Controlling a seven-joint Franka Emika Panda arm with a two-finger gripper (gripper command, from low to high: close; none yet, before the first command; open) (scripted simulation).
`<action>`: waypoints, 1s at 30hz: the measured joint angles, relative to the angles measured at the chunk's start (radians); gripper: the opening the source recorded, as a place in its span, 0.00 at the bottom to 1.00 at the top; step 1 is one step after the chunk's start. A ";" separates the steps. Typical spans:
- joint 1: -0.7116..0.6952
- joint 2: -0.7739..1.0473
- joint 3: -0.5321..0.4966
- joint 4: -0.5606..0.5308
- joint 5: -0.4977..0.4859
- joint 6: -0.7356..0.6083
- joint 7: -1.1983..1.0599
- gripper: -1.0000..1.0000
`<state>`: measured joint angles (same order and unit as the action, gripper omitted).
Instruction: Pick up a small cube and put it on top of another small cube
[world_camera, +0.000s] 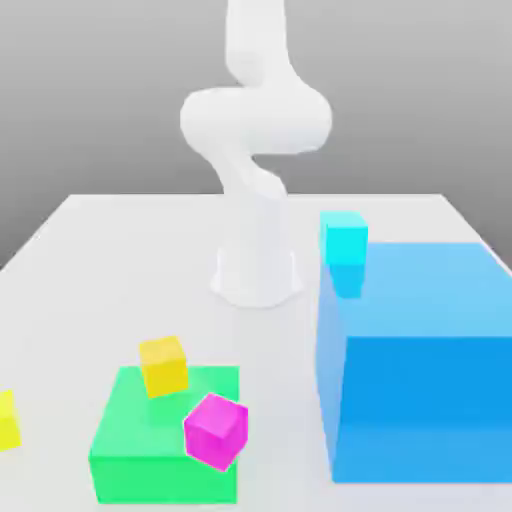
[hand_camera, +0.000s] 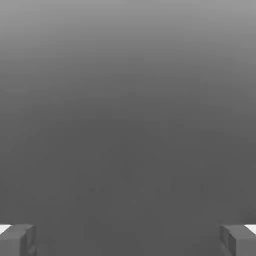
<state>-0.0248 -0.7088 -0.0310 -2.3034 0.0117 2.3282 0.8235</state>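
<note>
So closest to the camera in the exterior view there was a big green block (world_camera: 165, 480), low and flat-topped, down in the lower left of the frame. A magenta cube (world_camera: 216, 432) sat by its corner on the exterior view's right, tipped so one corner pointed down, and it overlapped the block's top and front face in the picture; can't tell if the two were touching. The bright lemon-yellow cube (world_camera: 8, 420), the one the task is about, was way over at the lower left edge of the frame, partly cut off by it, well apart from the gripper. A golden-yellow cube (world_camera: 164, 367) showed up over the green block's back edge, a bit tilted, with the bright green top behind its lower part. Over in the lower right was a huge blue block (world_camera: 430, 380), running out past the frame's edge, and a cyan cube (world_camera: 344, 238) showed at its far corner on the exterior view's left, kinda upright. All of that was on or above a pale table (world_camera: 150, 270). Farthest back, the white arm (world_camera: 257, 120) rose from its base around the upper middle and ran out of the top of the frame. As for the gripper (hand_camera: 128, 240), the hand view had its two fingers spread wide at opposite sides, nothing pinched, just plain grey between them.
</note>
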 joint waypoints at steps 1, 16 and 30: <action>-0.010 0.039 -0.014 -0.001 0.005 0.012 0.010 0.50; -0.162 0.585 -0.210 -0.022 0.110 0.181 0.125 0.50; -0.368 1.097 -0.279 -0.024 0.259 0.362 0.175 0.50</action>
<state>-0.3927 0.3882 -0.3096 -2.3274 0.2708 2.6900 0.9981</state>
